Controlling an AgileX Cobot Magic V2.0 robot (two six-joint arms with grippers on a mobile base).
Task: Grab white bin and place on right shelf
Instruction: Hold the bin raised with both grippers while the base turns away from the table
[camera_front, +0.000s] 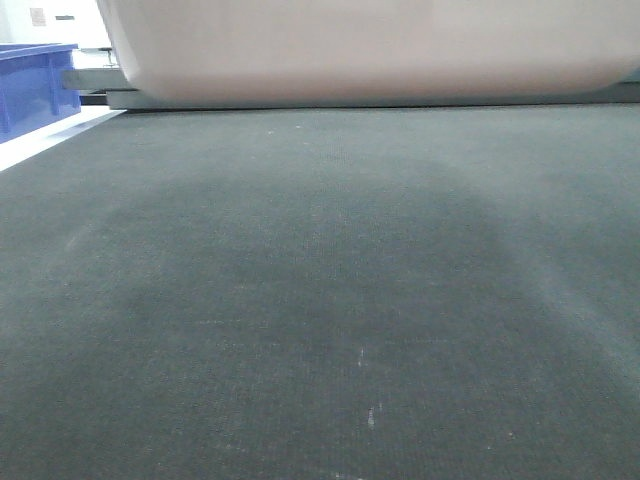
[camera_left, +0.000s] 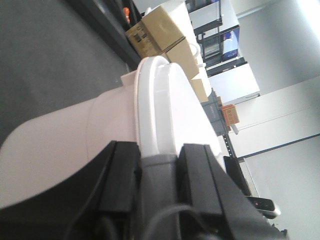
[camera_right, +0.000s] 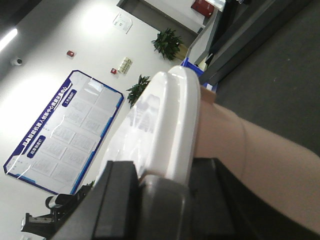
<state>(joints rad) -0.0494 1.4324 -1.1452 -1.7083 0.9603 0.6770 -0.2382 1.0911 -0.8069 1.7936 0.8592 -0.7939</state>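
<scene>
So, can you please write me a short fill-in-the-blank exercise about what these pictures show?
1. The left hand and the right hand are each shut on a ____ handle of the white bin.
2. The other bin, at the left edge of the front view, is ____.
3. In the left wrist view, the boxes beyond the white bin are made of ____.
Missing words: grey; blue; cardboard.

The left gripper (camera_left: 159, 164) hugs the grey handle (camera_left: 159, 200) of the white bin (camera_left: 70, 145) with two black fingers (camera_left: 120, 175). Brown boxes (camera_left: 155, 30) sit behind, above the dark floor (camera_left: 45, 55).
</scene>
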